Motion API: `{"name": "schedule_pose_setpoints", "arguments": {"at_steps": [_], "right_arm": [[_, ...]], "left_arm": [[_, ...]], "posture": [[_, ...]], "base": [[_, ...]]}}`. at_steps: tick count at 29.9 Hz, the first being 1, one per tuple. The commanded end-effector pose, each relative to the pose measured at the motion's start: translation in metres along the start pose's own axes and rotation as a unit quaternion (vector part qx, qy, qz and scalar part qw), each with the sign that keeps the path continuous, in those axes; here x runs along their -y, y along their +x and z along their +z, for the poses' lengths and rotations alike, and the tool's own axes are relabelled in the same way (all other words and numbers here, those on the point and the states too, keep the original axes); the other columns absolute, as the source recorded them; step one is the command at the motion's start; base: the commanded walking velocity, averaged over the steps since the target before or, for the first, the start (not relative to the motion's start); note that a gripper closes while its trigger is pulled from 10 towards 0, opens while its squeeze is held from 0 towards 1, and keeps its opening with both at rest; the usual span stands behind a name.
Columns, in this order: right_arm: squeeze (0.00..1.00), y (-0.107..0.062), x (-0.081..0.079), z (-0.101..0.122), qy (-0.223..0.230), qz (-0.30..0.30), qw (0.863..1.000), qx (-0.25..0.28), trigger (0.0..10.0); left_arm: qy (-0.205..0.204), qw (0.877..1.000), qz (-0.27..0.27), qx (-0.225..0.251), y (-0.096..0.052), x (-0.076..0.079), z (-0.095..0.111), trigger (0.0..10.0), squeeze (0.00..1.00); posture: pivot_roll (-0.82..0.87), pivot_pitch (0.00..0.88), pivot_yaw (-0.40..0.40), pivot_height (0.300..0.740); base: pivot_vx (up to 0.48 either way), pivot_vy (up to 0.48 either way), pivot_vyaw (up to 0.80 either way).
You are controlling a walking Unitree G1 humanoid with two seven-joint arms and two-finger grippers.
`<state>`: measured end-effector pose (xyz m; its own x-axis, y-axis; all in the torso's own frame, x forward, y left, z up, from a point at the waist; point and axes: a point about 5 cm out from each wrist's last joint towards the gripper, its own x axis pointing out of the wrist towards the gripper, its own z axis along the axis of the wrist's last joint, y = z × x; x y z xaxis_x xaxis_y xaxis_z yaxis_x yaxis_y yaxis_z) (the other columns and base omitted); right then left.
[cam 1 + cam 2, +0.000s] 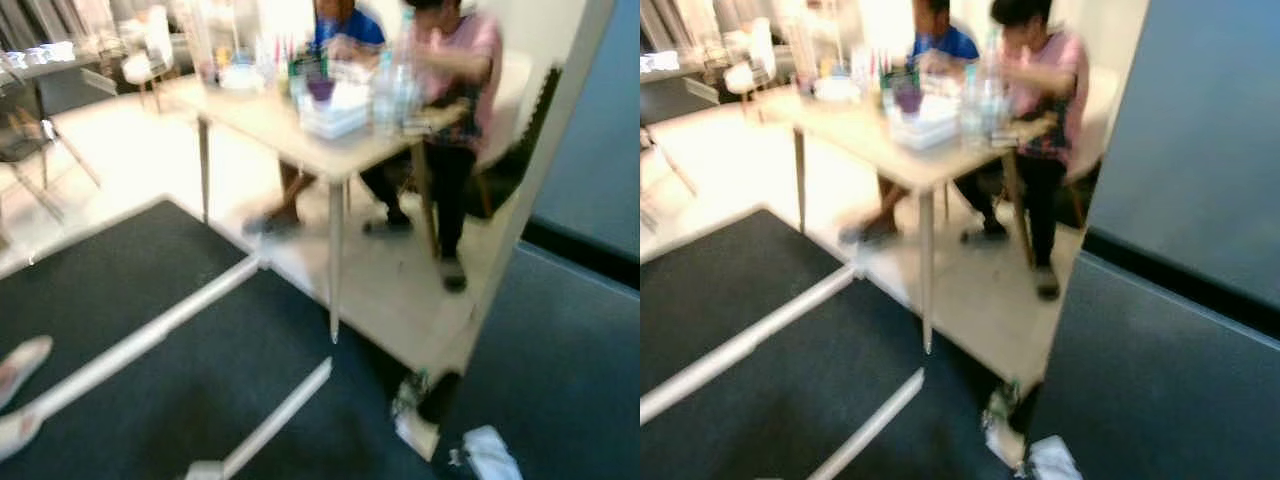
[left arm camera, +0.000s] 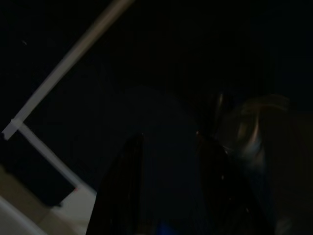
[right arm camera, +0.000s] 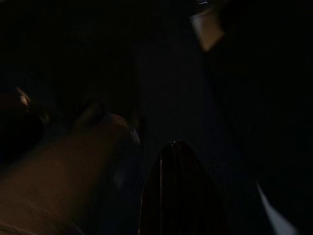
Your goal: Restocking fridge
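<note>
Left pincer: hangs idle over the dark carpet; 2 black fingers stand apart, nothing between them.
Right pincer: very dark; 1 black finger made out, so I cannot tell if it is open or closed.
Fridge: large, grey-blue, at the right; the head views are blurred.
Surroundings: a tabletop crowded with bottles, well apart from the robot; 2 people sit behind it.
Risk: judged, walking on with blurred sight could clip the fridge or trip on the white litter at its foot.
View difference: the left wrist view shows white floor strips up close; the head views show the people.
</note>
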<state>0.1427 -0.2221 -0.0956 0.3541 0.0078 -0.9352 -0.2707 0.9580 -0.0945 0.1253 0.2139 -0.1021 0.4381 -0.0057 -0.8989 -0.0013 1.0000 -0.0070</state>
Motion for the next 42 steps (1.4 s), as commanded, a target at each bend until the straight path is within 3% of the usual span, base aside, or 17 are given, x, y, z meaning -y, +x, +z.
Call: {"name": "schedule_pose_setpoints", "arguments": {"at_steps": [1,15,32,42], "right_arm": [[0.00,0.000,0.000,0.003,-0.002,0.000,1.000,0.003,10.0],[0.00,0.002,-0.006,0.004,0.007,-0.002,1.000,0.007,10.0],[0.00,0.002,-0.007,0.001,0.014,-0.005,1.000,-0.003,10.0],[0.00,0.004,-0.017,0.013,0.006,0.000,1.000,0.002,10.0]], "left_arm": [[-0.002,1.000,0.001,-0.019,-0.001,0.000,-0.011,10.0,0.00],[0.003,1.000,0.000,-0.014,0.000,0.003,-0.005,10.0,0.00],[0.021,0.999,-0.004,-0.033,-0.001,0.004,-0.013,10.0,0.00],[0.027,0.999,-0.006,-0.035,-0.001,0.005,-0.013,10.0,0.00]], "posture": [[0.02,0.000,0.055,0.740],[0.02,0.000,0.070,0.740],[0.02,0.000,0.072,0.740],[0.02,0.000,0.069,0.740]], "base": [[0.000,0.000,0.75],[0.000,0.000,0.74],[0.142,0.000,0.00],[0.255,0.000,0.00]]}}
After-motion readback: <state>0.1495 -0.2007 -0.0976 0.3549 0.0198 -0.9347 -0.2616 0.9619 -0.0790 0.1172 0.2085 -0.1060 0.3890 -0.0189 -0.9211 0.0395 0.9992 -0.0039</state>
